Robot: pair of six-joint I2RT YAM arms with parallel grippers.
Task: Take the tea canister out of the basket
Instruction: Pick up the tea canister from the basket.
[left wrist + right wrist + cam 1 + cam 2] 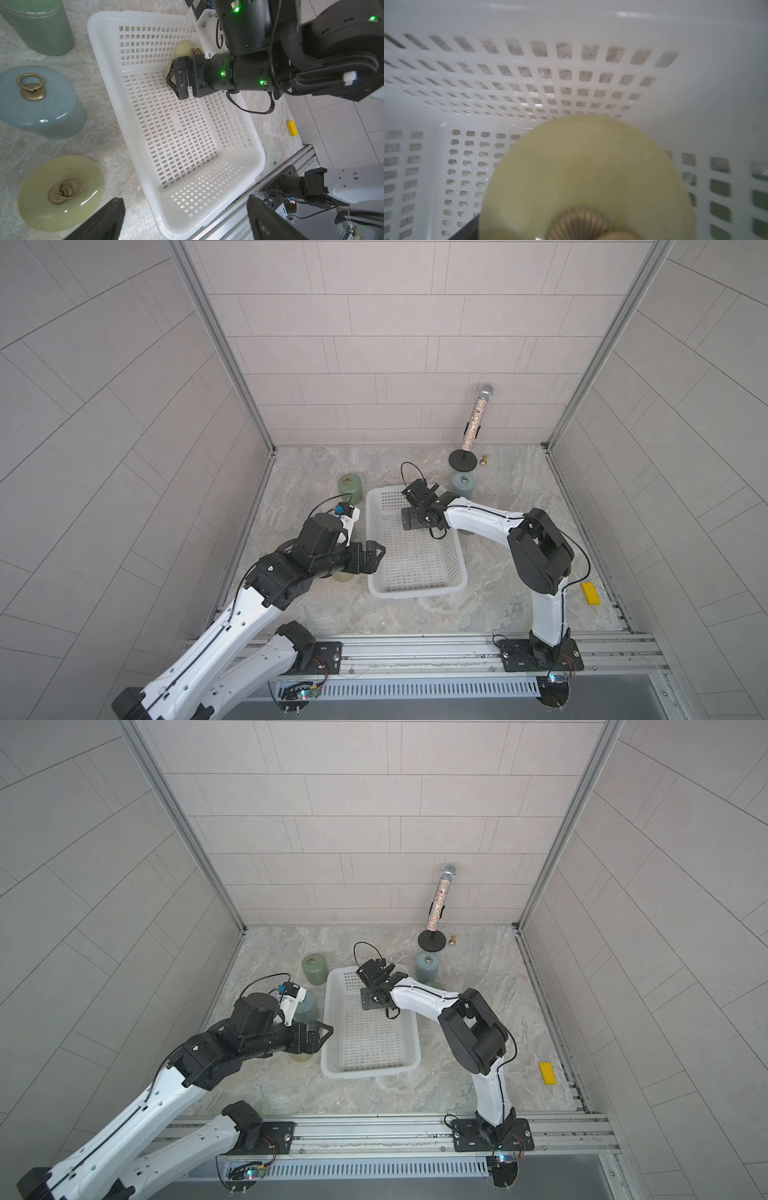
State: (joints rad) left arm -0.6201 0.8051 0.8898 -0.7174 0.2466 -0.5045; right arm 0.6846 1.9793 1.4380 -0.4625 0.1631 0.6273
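The white perforated basket (415,593) (99,52) lies in the middle of the marble floor. One pale yellow tea canister (182,47) (591,176) with a brass ribbed knob stands in its far right corner. My right gripper (169,77) is down inside the basket, right against that canister's side. The right wrist view is blurred, with the lid in its lower middle, and no finger shows clearly. In both top views the right wrist hides this canister. My left gripper (185,220) (374,556) hangs open by the basket's left rim, holding nothing.
Left of the basket stand a green canister (350,489) (41,31), a blue one (39,104) and a pale yellow one (60,193). A blue-grey canister (464,485) and a glittery microphone on a stand (476,423) are at the back right. A yellow block (590,593) lies by the right wall.
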